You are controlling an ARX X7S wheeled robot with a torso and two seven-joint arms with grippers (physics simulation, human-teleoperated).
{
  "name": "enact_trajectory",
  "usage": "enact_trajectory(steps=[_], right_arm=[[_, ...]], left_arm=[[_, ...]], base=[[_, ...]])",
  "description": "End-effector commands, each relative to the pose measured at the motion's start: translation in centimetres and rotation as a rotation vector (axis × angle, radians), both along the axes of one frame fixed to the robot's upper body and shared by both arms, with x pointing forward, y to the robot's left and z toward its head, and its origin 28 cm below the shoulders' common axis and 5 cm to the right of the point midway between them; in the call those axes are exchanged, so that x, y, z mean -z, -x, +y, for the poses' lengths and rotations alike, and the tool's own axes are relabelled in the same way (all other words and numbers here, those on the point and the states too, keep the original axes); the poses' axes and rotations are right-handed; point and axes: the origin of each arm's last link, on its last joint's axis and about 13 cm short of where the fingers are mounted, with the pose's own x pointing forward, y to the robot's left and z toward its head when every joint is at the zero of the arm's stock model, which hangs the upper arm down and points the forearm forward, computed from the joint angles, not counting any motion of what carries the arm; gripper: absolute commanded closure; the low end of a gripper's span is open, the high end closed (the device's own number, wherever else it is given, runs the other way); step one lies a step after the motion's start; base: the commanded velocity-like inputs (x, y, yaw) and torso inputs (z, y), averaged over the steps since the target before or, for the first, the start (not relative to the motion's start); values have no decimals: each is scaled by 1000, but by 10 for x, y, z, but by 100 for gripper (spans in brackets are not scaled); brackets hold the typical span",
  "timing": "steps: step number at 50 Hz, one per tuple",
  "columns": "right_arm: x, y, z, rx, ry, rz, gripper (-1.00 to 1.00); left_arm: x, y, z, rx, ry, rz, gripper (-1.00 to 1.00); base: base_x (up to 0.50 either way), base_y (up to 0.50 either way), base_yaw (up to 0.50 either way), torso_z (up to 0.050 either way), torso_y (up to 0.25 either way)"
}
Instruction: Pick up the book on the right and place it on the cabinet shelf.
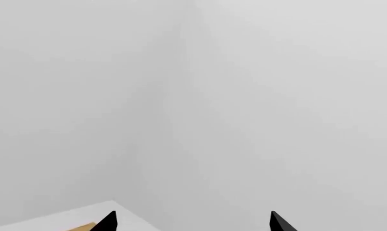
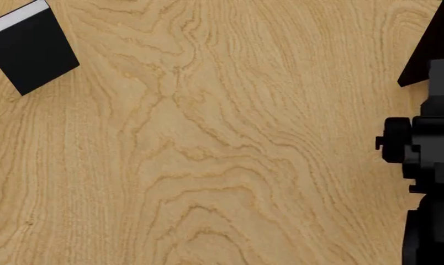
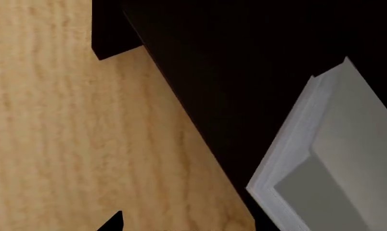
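Observation:
The book (image 3: 347, 144), light grey with a white page block, lies tilted against the very dark cabinet shelf (image 3: 232, 72) in the right wrist view. I cannot tell whether it rests on the board. My right gripper (image 3: 193, 226) is open. One black fingertip (image 3: 113, 224) shows over the wooden table, well apart from the book, and the other finger is hidden at the book's corner. In the head view only the cabinet's corner (image 2: 437, 38) and my right arm (image 2: 428, 165) show, and the book is out of view. My left gripper (image 1: 193, 222) is open and empty, facing white walls.
A black book with a white page edge (image 2: 30, 49) lies at the far left of the wooden table (image 2: 207, 154). The cabinet stands at the table's far right. A white wall corner (image 1: 180, 96) fills the left wrist view.

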Motion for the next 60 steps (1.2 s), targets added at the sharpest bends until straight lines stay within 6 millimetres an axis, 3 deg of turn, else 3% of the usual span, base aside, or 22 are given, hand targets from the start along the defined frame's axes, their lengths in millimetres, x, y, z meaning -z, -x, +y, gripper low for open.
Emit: enact_trajectory(steps=[1,19,50,60], right_arm=[[-5,4,-14,72,177,37,-100],[-7,3,-14,79,187,12,-100],[-4,-4,9,-336,67,113,-100],[-4,-5,11,-353,79,116,-100]], left_arm=[[0,0,-1,-2,-8,1,-100],[-1,-1,-1,-3,-10,2,-100],[0,-1,-1,-1,-7,4,-100],[0,0,-1,0,-7,2,-100]], base=[[0,0,0,0,0],[0,-1,-2,0,0],[0,0,0,0,0],[0,0,0,0,0]])
